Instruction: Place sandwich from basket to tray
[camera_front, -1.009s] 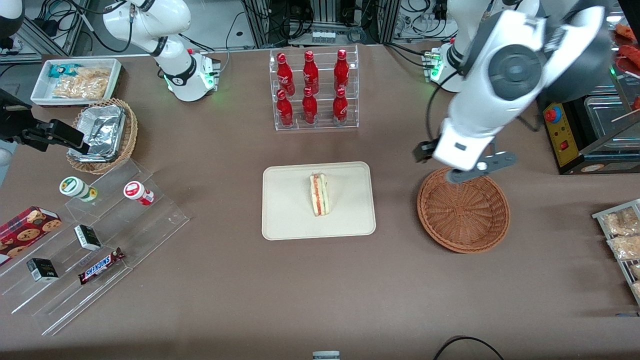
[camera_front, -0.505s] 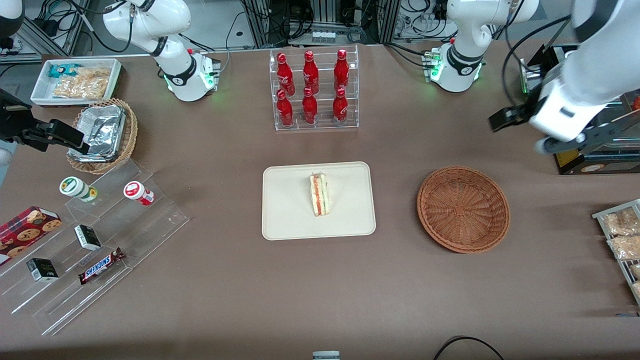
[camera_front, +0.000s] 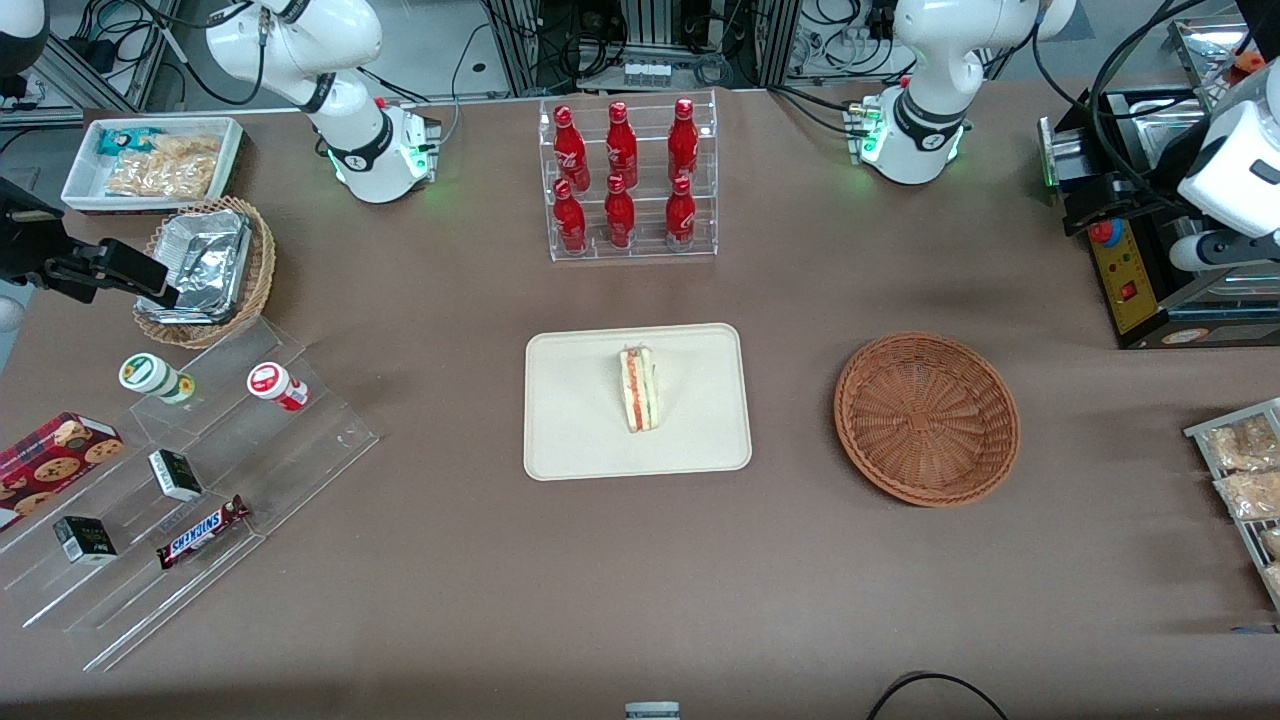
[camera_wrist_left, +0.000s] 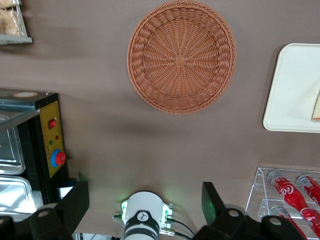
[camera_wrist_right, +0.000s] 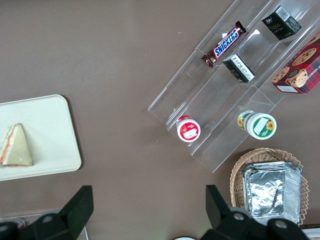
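The sandwich (camera_front: 638, 388), a pale wedge with red and green filling, lies on the cream tray (camera_front: 570, 420) in the middle of the table. It also shows in the right wrist view (camera_wrist_right: 14, 147), on the tray (camera_wrist_right: 50, 130). The round brown wicker basket (camera_front: 927, 418) stands empty beside the tray, toward the working arm's end. My left gripper (camera_front: 1205, 250) is open and empty, raised high near the table's working-arm end, well away from the basket. In the left wrist view the gripper (camera_wrist_left: 144, 202) looks down on the empty basket (camera_wrist_left: 181, 55) and the tray's edge (camera_wrist_left: 292, 90).
A clear rack of red bottles (camera_front: 625, 180) stands farther from the front camera than the tray. A black control box (camera_front: 1130, 270) and a rack of bagged snacks (camera_front: 1245, 470) sit near my gripper. Acrylic steps with snacks (camera_front: 200, 480), a small foil-lined basket (camera_front: 205, 270) and a white bin (camera_front: 155, 160) lie toward the parked arm's end.
My left arm has swung from high above the basket out toward the working arm's end of the table and risen. The sandwich, tray and basket have not moved.
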